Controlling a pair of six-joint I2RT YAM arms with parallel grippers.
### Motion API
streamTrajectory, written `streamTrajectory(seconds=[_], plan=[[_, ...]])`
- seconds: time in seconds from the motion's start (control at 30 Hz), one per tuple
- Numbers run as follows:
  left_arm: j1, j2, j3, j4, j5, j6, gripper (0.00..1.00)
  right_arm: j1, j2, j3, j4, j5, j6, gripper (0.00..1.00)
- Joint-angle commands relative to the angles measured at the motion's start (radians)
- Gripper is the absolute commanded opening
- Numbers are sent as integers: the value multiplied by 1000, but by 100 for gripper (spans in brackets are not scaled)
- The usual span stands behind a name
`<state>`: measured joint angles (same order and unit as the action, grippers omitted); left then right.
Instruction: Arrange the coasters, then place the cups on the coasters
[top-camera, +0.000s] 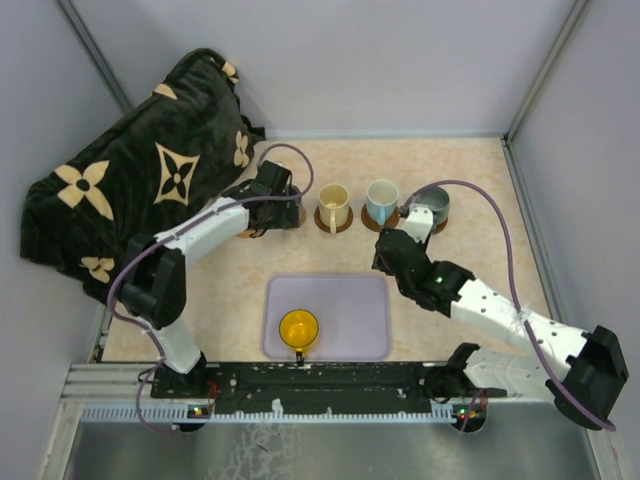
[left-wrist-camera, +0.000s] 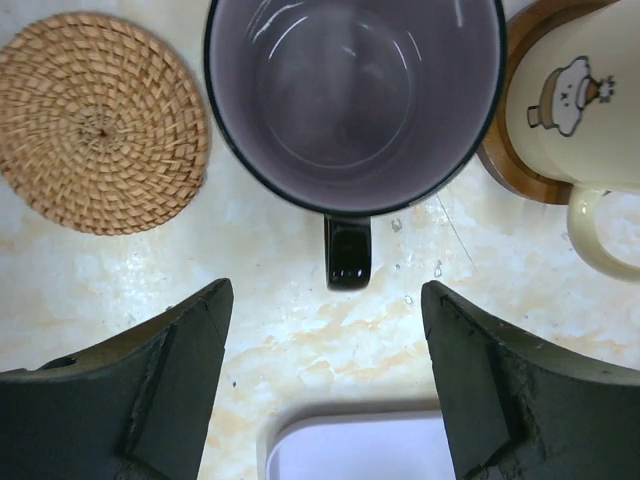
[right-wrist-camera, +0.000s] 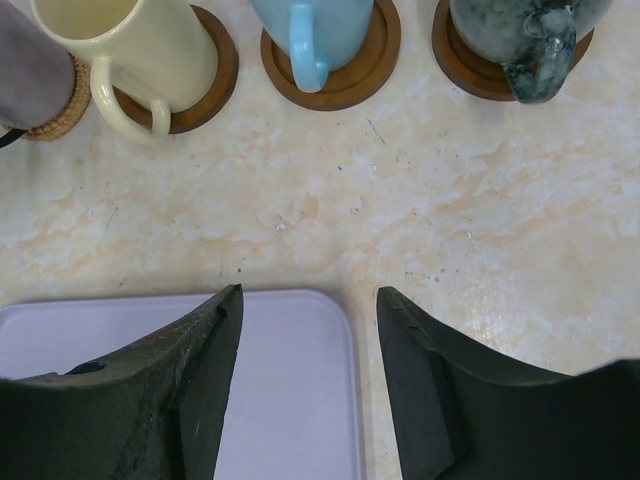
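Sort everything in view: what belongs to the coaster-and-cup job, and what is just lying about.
Job: purple cup, cream cup, blue cup, grey-green cup, yellow cup, empty woven coaster, brown coasters.
Lying about: lavender tray, black patterned blanket.

- The bench (top-camera: 232, 300) has a cream, marble-like top with tan veins and small dark specks; it fills the floor of the enclosure.
- A plain pale grey back wall (top-camera: 380, 60) closes the far side.
- The left wall (top-camera: 40, 100) and right wall (top-camera: 600, 150) are the same pale grey.
- Slim metal posts (top-camera: 545, 70) run down the two far corners.
- A dark plush blanket (top-camera: 130, 190) with cream flower motifs lies bunched at the far left, over the bench edge and against the left wall.
- A ribbed aluminium rail (top-camera: 330, 408) runs along the near edge.
- Below it lies a dull metal sheet (top-camera: 300, 450) with faint reflections.
- The light is soft and even, with weak shadows.
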<state>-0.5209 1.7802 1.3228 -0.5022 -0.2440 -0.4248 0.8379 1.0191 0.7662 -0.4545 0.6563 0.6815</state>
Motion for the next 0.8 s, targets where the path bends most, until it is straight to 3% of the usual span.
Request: streamTrajectory(seconds=[0.0, 0.43, 0.77], plan=[[-2, -91, -36, -17, -23, 8, 82, 8, 12, 34, 50, 12, -2, 57], [-5, -70, -108, 22, -15, -14, 83, 7, -2, 36, 43, 9, -5, 57], [-5, -37, -100, 54, -85, -21, 83, 7, -22, 15, 44, 2, 4, 56]])
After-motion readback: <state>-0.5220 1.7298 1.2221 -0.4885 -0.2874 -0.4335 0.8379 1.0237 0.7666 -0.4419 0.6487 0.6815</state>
